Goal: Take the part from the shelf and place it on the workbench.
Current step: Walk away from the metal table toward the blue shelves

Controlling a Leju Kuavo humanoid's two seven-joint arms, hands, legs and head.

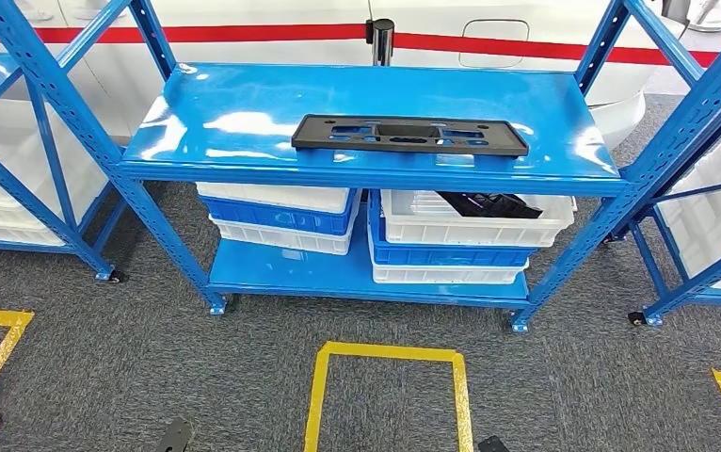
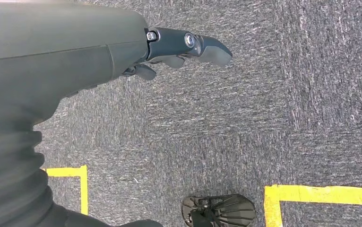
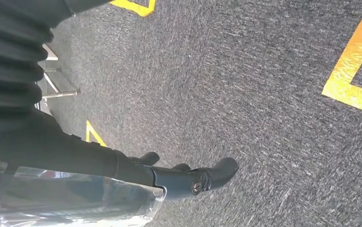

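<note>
A long flat black plastic part (image 1: pixel 409 134) with cut-outs lies on the top board of the blue shelf (image 1: pixel 225 104), right of its middle, lengthwise along the board. My left hand (image 2: pixel 179 49) hangs above grey carpet, fingers loosely extended and holding nothing. My right hand (image 3: pixel 188 177) likewise hangs over the carpet, fingers apart and empty. Both hands are far from the part.
On the lower shelf board stand stacked white and blue crates (image 1: pixel 281 215), and a white crate (image 1: pixel 474 218) holds dark parts. More blue racks (image 1: pixel 18 122) with white bins flank both sides. Yellow floor tape (image 1: pixel 385 356) marks a square on the carpet before the shelf.
</note>
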